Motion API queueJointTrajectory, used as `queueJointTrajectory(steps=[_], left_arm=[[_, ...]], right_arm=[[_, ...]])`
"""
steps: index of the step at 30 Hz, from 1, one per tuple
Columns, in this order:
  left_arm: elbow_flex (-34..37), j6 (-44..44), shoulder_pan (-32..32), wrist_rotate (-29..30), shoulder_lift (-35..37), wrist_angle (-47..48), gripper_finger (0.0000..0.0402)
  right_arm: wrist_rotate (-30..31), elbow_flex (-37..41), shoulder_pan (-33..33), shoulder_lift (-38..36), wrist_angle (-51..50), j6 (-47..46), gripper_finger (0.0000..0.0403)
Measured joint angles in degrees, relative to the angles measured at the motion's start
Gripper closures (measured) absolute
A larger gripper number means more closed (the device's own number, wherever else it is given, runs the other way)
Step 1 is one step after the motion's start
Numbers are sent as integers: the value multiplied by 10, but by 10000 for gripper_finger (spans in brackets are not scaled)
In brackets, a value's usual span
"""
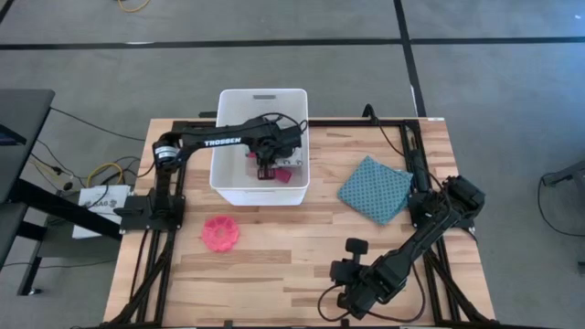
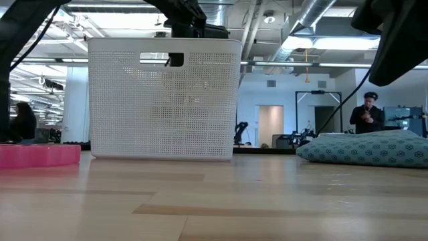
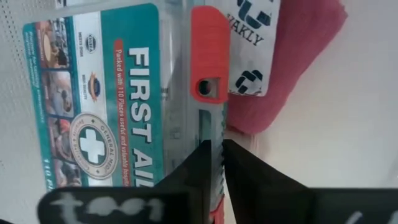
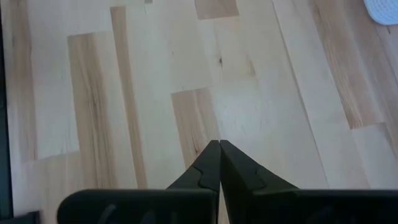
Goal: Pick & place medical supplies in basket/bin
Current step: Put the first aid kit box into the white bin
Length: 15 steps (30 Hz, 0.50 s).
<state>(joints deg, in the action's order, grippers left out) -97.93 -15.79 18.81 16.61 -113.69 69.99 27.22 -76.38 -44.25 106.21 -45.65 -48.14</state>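
Note:
My left gripper point(image 1: 266, 167) reaches down into the white bin point(image 1: 230, 187), which stands at the table's far side. In the left wrist view the left gripper point(image 3: 216, 146) is shut on a teal-green printed first aid packet point(image 3: 106, 106) in a clear case with an orange latch point(image 3: 208, 56). A white black-patterned pouch point(image 3: 255, 43) and a magenta flat piece point(image 3: 298, 68) lie beside it in the bin. The pink spiky disc point(image 1: 220, 232) rests flat on the table in front of the bin. My right gripper point(image 4: 219, 143) is shut and hovers over bare wood near the near edge. My left gripper pinches the packet's clear case by its long edge point(image 3: 214, 127), just below the orange latch, between its two fingers. The fingers come from above, pointing down into the bin. Whether the packet is lifted off the bin's floor cannot be told.
A teal dotted square cloth point(image 1: 376, 188) lies on the table's right part, close to the right arm's base. The bin's perforated wall point(image 2: 164, 100) rises high above the tabletop. Bare wood stretches across the table's middle point(image 1: 292, 247). A person stands far off in the room point(image 2: 366, 110).

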Motion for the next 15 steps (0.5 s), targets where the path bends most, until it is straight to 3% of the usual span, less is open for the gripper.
queueJointTrajectory(steps=[6, 11, 15], left_arm=[[0, 10, 0, -1, 0, 7, 335], [-4, 22, -1, -57, 0, 14, 294], [-30, 21, -9, -10, 6, 47, 268]], right_arm=[[-1, 0, 2, 0, -1, 0, 403], [-1, 0, 2, 0, -1, 0, 403], [-1, 0, 2, 0, -1, 0, 403]])
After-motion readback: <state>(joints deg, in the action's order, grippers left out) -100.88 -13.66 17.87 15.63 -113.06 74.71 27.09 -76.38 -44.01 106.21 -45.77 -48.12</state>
